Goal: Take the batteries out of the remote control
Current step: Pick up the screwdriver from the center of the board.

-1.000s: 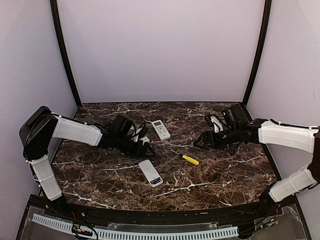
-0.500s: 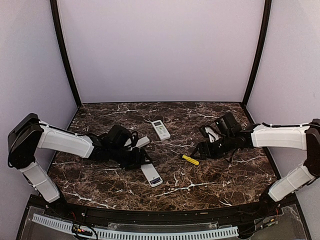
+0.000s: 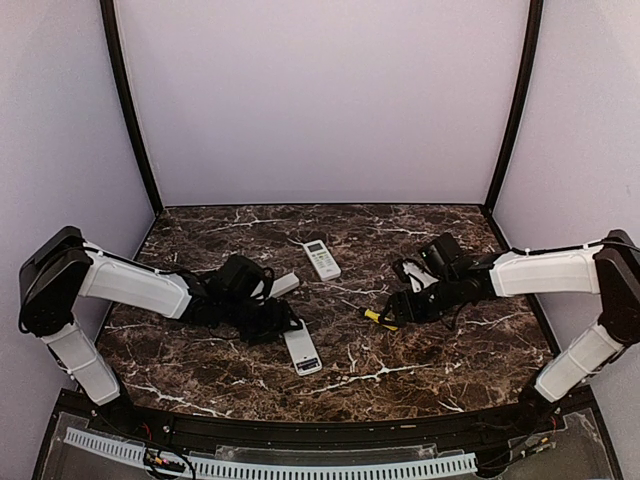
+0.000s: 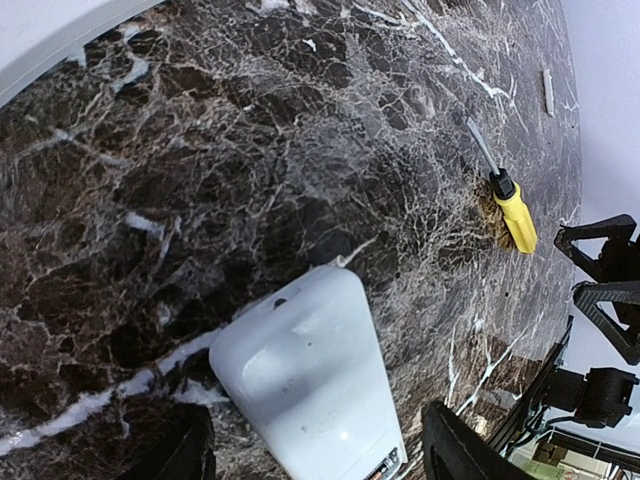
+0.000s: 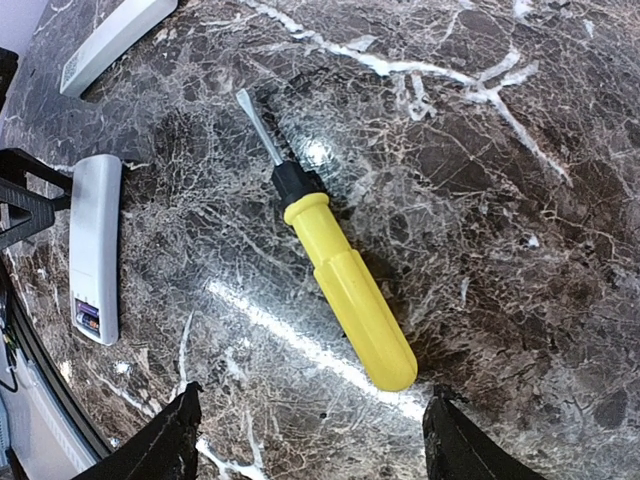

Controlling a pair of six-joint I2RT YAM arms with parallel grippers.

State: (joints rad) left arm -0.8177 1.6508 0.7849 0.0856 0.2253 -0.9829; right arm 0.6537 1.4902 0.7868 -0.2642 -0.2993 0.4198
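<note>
A white remote control [image 3: 301, 351] lies flat near the table's front middle. A small blue and red-orange patch at its near end [image 5: 88, 313] looks like the batteries in their compartment, too small to be sure. My left gripper [image 3: 284, 323] is open and low over the remote's far end. In the left wrist view the remote [image 4: 310, 380] lies between the two black fingers of that gripper [image 4: 315, 445], apart from both. My right gripper [image 3: 393, 312] is open at the handle end of a yellow-handled screwdriver [image 5: 345, 285], with only table between its fingers [image 5: 312, 440].
A second white remote [image 3: 321, 258] lies at the back middle. A third [image 3: 283, 286] sits half hidden behind my left wrist. The screwdriver [image 3: 379, 319] lies between the two grippers. A small pale strip [image 4: 548, 92] lies far off on the marble.
My right gripper has come left and down to the screwdriver's handle end. My left gripper has slid toward the near remote, which has shifted slightly. Both stay open.
</note>
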